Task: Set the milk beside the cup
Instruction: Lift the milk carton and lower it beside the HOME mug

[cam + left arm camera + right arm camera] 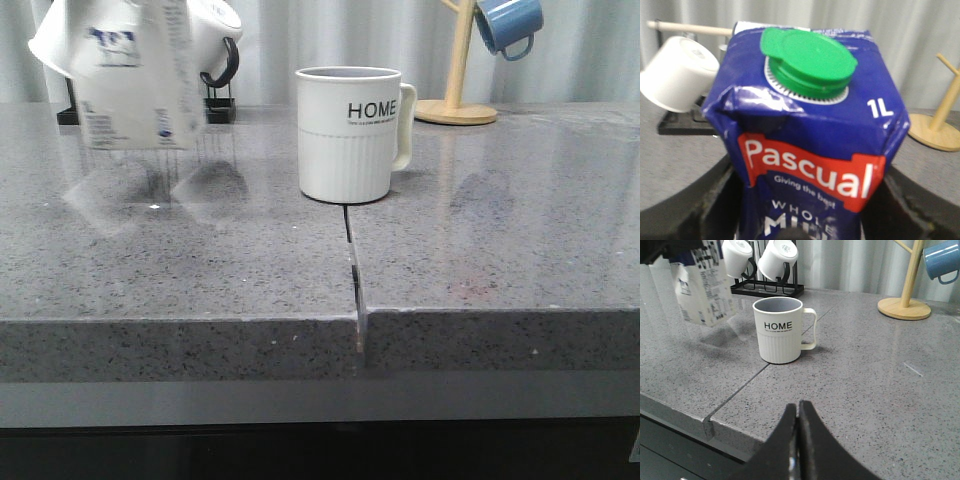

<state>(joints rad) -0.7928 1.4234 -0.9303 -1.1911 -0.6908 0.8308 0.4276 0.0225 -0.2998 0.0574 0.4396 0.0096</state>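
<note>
The milk (810,150) hangs in the air, clear of the tabletop (200,270), clamped between the dark fingers (685,210) of the left claw (810,220), which grips it by the blue upper part just under the green cap (807,62); holding it high on the body leaves the base free to be set down flat. In the front view the carton looks blurred and tilted, its bottom edge above its own reflection on the stone. The cup (350,135) stands upright to the right of that claw, well apart from the carton, handle turned away from it, so the near side is open for the carton, likely the reason for coming in from this side. Behind the left claw a rack (767,289) carries small white mugs (777,257). The right claw (798,440) hovers low in front of the cup, pinched shut on nothing, apparently kept out of the way. Farther right stands a wooden mug tree (458,100) with a blue mug (508,25).
</note>
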